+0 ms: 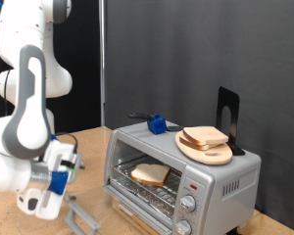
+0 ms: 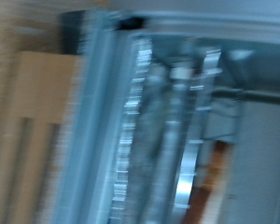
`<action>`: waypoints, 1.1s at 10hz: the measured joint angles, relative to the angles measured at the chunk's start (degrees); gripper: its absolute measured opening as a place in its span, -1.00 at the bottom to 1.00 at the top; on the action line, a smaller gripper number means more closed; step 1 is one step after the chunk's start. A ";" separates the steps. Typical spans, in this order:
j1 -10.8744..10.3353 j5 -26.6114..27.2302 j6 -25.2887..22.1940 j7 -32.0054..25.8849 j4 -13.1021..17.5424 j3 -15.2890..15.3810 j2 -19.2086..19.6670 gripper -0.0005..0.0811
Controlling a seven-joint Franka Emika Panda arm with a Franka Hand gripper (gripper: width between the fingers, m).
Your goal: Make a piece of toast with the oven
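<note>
The silver oven (image 1: 218,183) stands on the wooden table at the exterior view's right. A single piece of toast (image 1: 150,175) lies on the wire rack inside it. My gripper (image 1: 81,217) hangs low at the exterior view's bottom left, in front of the oven and to the left of its door, with nothing seen between its fingers. The wrist view is blurred. It shows silver metal bars of the oven (image 2: 163,131) close up and the wooden table (image 2: 28,131) beside them. The gripper's fingers cannot be made out there.
A round wooden plate (image 1: 218,156) with a stack of bread slices (image 1: 205,137) sits on the oven's top. A blue object (image 1: 159,123) and a black stand (image 1: 228,116) are there too. Two knobs (image 1: 188,204) are on the oven's right panel. A dark curtain hangs behind.
</note>
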State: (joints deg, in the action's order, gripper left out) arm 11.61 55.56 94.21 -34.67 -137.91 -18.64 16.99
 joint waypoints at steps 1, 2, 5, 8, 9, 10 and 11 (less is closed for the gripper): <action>0.33 -0.20 -1.79 0.10 -0.32 -0.61 -1.56 0.99; 0.41 -0.21 -2.07 0.81 -1.02 -1.03 -3.57 0.99; -0.21 2.58 -0.95 3.94 -4.13 -0.20 -10.71 0.99; -2.26 7.12 3.15 6.44 -7.59 3.08 -16.79 0.99; -3.14 8.23 4.64 7.38 -8.65 4.40 -18.52 0.99; -4.05 9.47 6.08 8.37 -9.71 5.80 -20.18 0.99; -4.97 10.71 7.47 9.49 -10.76 7.26 -21.80 0.99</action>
State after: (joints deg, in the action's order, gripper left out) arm 6.63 66.27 101.69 -25.17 -148.66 -11.38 -4.81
